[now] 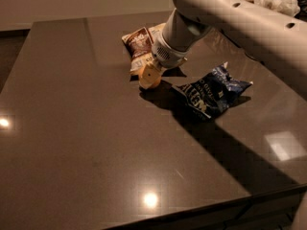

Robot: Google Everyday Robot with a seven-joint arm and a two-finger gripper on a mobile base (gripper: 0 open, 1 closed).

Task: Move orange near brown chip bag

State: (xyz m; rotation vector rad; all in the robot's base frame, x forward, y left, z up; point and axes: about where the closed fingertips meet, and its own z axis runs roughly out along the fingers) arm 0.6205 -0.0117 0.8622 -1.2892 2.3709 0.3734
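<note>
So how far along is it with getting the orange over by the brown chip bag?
Mostly done: the small round orange fruit is already beside the lower edge of the puffy brown-and-cream chip bag. In hand: the tool is right at the fruit. Left: leaving it there and pulling away; the gripper is just opening to release it.
</note>
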